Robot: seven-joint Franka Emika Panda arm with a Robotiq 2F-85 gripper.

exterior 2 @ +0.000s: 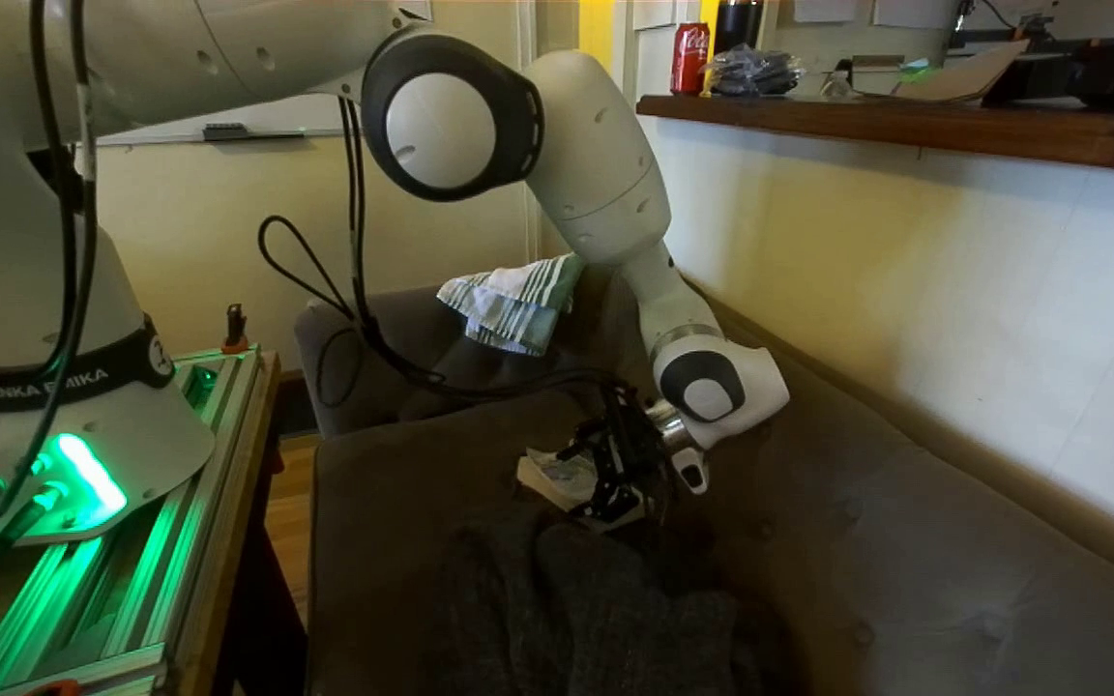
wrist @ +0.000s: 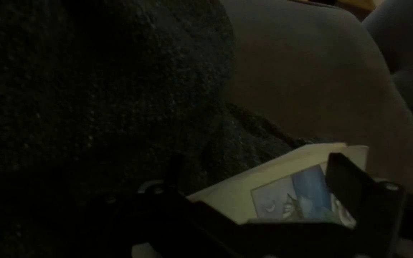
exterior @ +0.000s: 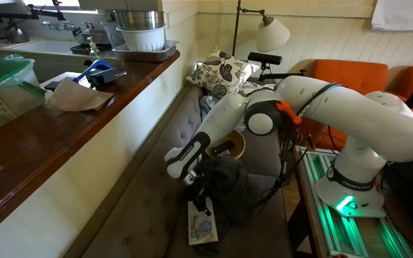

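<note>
A small illustrated book or booklet (exterior: pixel 203 229) with pale edges lies on the grey sofa seat; it also shows in the wrist view as a cream page (wrist: pixel 231 199) with a blue picture. My black gripper (exterior: pixel 202 209) reaches down over the far end of this book. In the wrist view the gripper (wrist: pixel 256 161) stands open, its fingers well apart, and the book spans the space between and beneath them. Whether a finger touches it I cannot tell. A heap of dark grey knitted cloth (exterior 2: pixel 605 609) lies right beside the gripper and fills the left of the wrist view.
The sofa backrest (exterior: pixel 138 215) runs along the wall under a wooden ledge (exterior: pixel 95 125). A round wooden bowl (exterior: pixel 240 145) holding dark items sits beyond the cloth. Loose black cables (exterior: pixel 278 184) hang from the arm. A striped towel (exterior 2: pixel 518 304) lies over the sofa end.
</note>
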